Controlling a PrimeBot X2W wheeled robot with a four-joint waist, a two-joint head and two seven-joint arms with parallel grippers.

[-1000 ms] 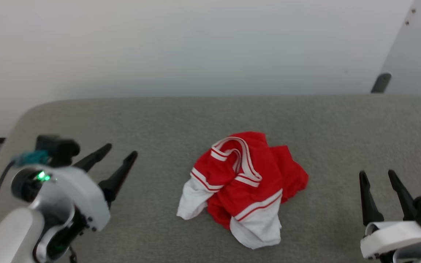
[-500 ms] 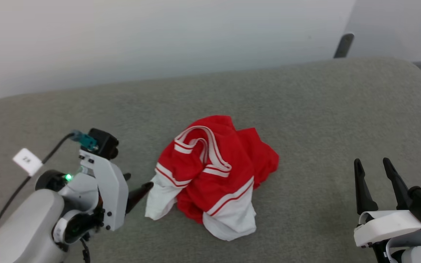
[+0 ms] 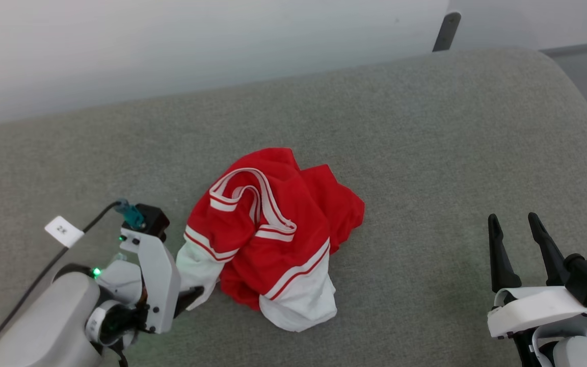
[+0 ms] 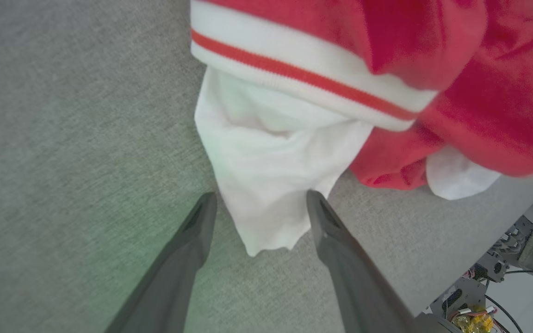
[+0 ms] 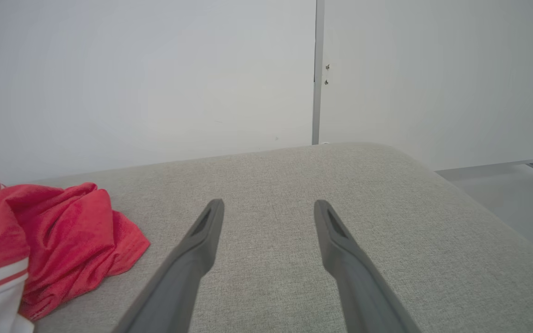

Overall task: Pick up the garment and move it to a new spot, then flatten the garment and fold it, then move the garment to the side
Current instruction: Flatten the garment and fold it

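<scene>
Lowered since before, the left gripper (image 4: 261,196) sets open fingers (image 4: 188,249) either side of a white corner of the garment (image 3: 273,229), poised to pinch.

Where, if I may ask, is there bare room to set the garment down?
Bare cushion lies between the garment and the right gripper, and behind the garment toward the wall. Crowded: the left gripper, straddling its white hem.

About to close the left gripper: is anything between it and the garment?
Nothing visible. The left gripper is open, and a white hem corner of the garment lies between its fingers on the grey cushion.
</scene>
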